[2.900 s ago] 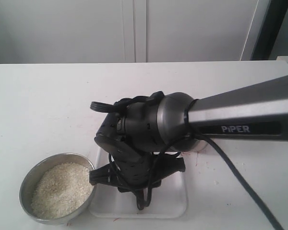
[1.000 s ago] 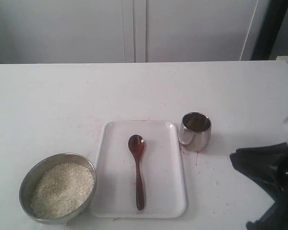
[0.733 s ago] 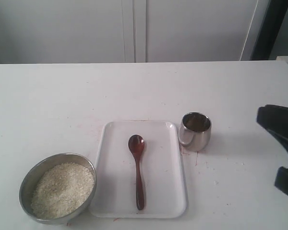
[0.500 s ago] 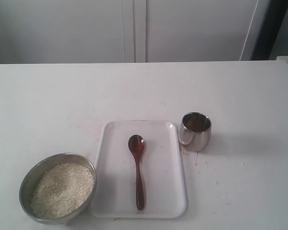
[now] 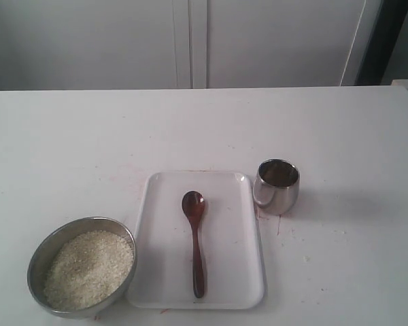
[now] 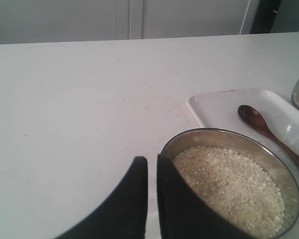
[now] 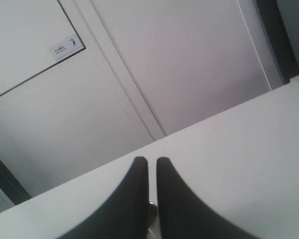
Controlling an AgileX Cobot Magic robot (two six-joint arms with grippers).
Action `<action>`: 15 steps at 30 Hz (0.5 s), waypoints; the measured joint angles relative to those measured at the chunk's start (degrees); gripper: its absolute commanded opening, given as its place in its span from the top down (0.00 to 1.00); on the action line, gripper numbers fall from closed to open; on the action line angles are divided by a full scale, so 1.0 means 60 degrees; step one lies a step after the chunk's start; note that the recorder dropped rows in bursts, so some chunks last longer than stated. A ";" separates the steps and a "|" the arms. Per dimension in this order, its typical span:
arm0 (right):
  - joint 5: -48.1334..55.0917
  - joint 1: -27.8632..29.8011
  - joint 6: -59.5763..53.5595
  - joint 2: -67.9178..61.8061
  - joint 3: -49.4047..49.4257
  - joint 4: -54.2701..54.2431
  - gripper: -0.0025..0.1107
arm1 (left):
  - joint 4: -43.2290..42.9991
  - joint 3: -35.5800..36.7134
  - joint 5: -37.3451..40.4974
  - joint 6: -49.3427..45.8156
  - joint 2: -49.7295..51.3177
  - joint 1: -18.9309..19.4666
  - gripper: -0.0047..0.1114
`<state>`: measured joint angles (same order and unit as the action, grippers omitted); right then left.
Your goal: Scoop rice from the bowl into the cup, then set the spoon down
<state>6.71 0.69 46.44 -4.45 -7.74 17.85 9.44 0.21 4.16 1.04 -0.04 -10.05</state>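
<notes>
Gone is the right arm that loomed over the tray (image 5: 231, 272) moments ago; the scooping looks finished

Outside view: the spoon (image 5: 194, 244) lies flat on the white tray by the near edge of the bench (image 5: 88, 136), the bowl (image 5: 44, 248) heaped with rice (image 5: 88, 268) sits toward the near-left corner, and the cup (image 5: 277, 185) stands just beside the tray's far-right corner; its inside is too dark to show any rice. Left wrist view: the left gripper (image 6: 152, 162) is held level, well above the bench and back from the bowl, jaws all but together, holding nothing. Right wrist view: the right gripper (image 7: 152, 162) points up toward the cupboard doors (image 7: 189, 64), jaws likewise together and empty. With the spoon down and both arms clear of it, I judge nothing is left to do
</notes>
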 measured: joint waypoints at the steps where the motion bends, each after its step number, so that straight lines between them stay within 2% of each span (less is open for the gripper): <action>1: 0.0000 0.0054 0.0000 0.0082 0.0096 -0.0195 0.92 | 0.0000 0.0000 0.0000 0.0000 0.0000 0.0000 0.84; 9: -0.0335 0.0577 0.0006 0.0411 0.1163 -0.0654 0.92 | 0.0000 0.0000 0.0000 0.0000 0.0000 0.0000 0.84; 15: -0.0996 0.0836 -0.0012 0.0679 0.1244 0.1013 0.92 | 0.0000 0.0000 0.0000 0.0000 0.0000 0.0000 0.84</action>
<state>0.74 5.70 46.37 -0.37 -0.27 23.92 9.44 0.21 4.16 1.04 -0.04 -10.05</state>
